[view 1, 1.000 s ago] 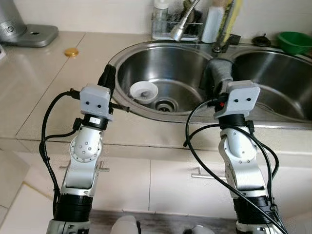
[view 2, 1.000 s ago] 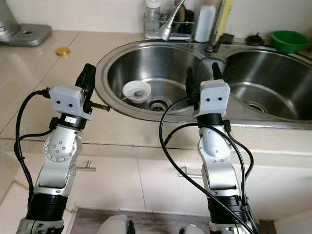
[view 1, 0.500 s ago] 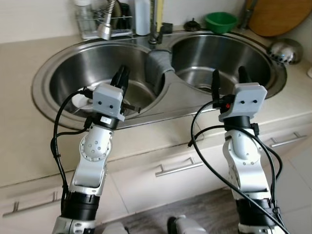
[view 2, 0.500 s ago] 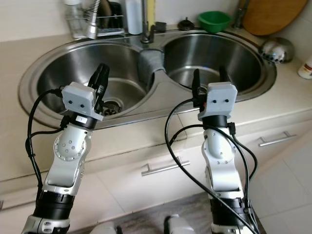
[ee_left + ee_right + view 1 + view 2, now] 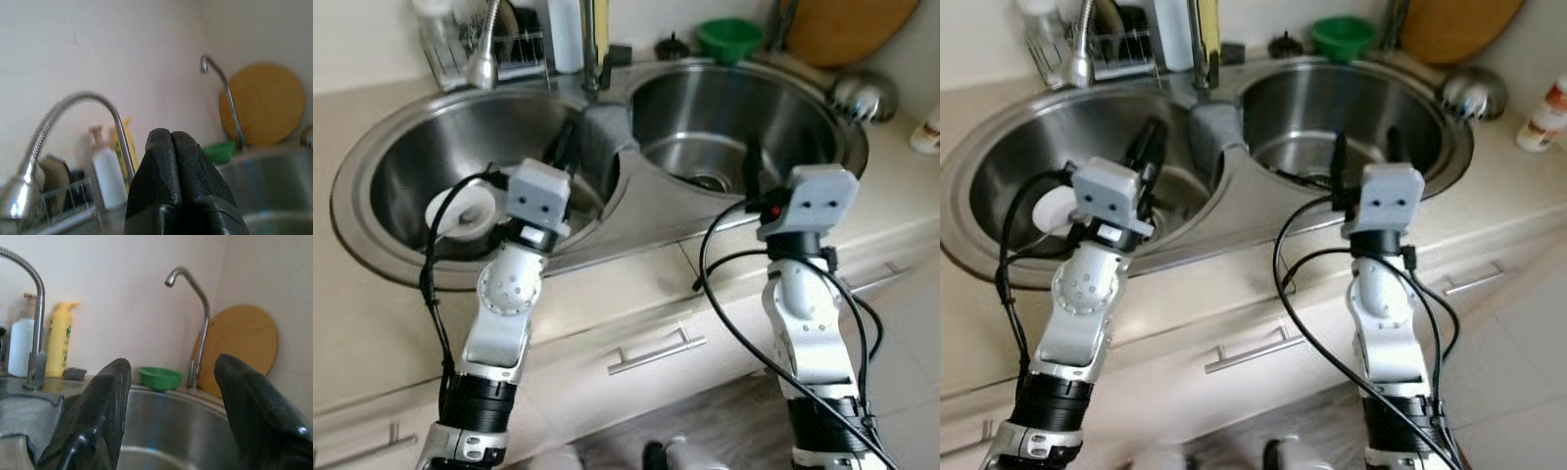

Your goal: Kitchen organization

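Note:
A double stainless sink (image 5: 656,201) lies before me. A white bowl (image 5: 460,210) sits in its left basin, and a grey cloth (image 5: 603,131) hangs over the divider. My left gripper (image 5: 1148,149) hovers over the left basin near the divider, right of the bowl, its fingers (image 5: 172,147) pressed together on nothing. Over the front of the right basin my right gripper (image 5: 1366,157) is held open and empty, with its fingers (image 5: 110,396) wide apart. A green bowl (image 5: 729,37) stands on the sink's far rim.
Behind the sink are a hose faucet (image 5: 481,51), a wire rack (image 5: 509,54), a white bottle (image 5: 566,31) and a yellow bottle (image 5: 57,345). A round wooden board (image 5: 847,29) leans at the back right beside a metal strainer (image 5: 862,96). Cabinet drawers with a handle (image 5: 656,351) lie below.
The whole picture has swung towards the right end of the counter, so the camera has turned. Both arms keep the same raised pose; the left stays shut, the right open.

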